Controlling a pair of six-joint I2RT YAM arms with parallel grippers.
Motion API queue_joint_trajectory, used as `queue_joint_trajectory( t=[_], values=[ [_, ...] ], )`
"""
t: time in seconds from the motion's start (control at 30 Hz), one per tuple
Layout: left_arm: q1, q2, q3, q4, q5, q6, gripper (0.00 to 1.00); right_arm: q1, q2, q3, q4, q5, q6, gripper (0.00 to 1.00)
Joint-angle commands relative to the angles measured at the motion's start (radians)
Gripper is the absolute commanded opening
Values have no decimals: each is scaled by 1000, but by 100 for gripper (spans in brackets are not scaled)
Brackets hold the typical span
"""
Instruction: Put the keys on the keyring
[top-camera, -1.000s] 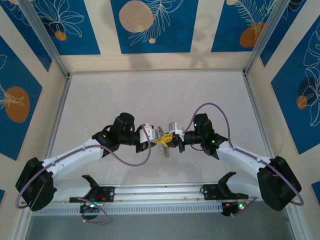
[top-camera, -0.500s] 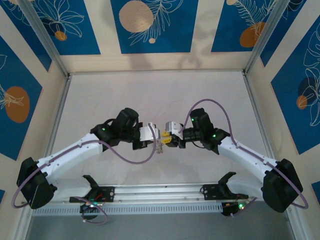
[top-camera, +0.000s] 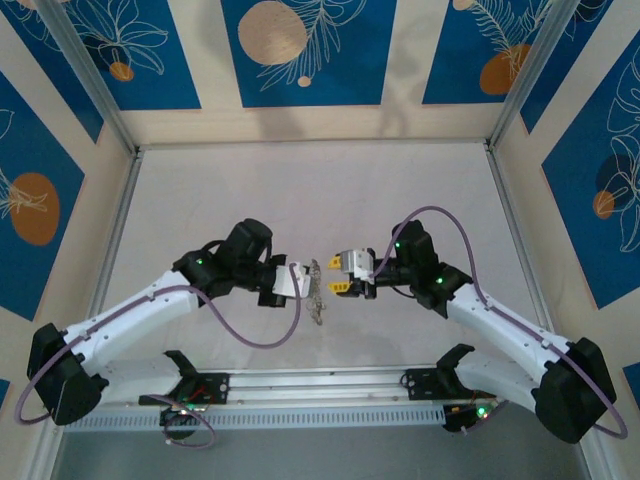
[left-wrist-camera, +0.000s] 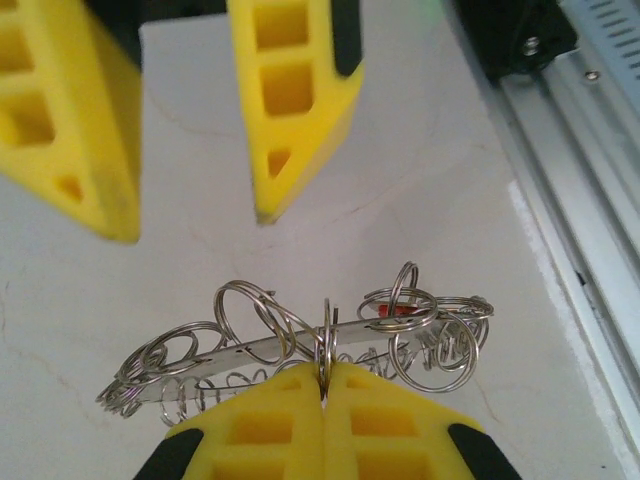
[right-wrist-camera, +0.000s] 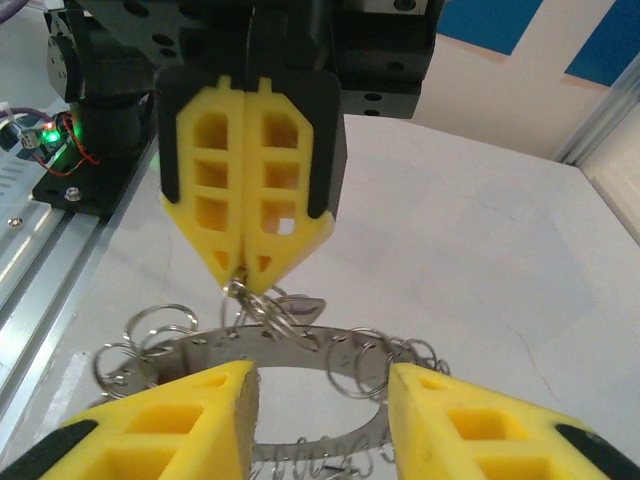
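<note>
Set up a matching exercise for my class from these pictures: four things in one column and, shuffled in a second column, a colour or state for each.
Column A
1. left gripper
2. right gripper
3. keyring
4. tag

Column B
a. red
b. jaws open, holding nothing
c. grey metal
d. shut on the keyring

Pairs: 1-d, 2-b, 3-c, 4-a.
</note>
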Motion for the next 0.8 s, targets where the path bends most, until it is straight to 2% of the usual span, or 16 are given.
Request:
queue_joint_trajectory(
  t=[0.0, 0.17, 0.47, 0.53, 0.63, 0.77],
  values=[
    [-11, -11, 9, -4, 101, 62, 0, 22, 19, 7, 17, -49, -64, 42],
    [-11, 0, 21, -8, 121, 67, 0, 68, 46, 25, 7, -40, -91, 39],
    [-10, 12, 31, -12, 113, 61, 0, 112, 91, 36, 1, -42, -63, 18],
    [-11, 11, 30, -13, 99, 60, 0, 110, 91, 33, 15, -37, -27, 12],
    [-11, 0, 22, -16, 71, 66, 0, 89, 85, 29, 17, -40, 40, 9],
    [-11, -14, 11, -17, 33, 75, 0, 58, 61, -9, 70, -56, 167, 10]
  ],
)
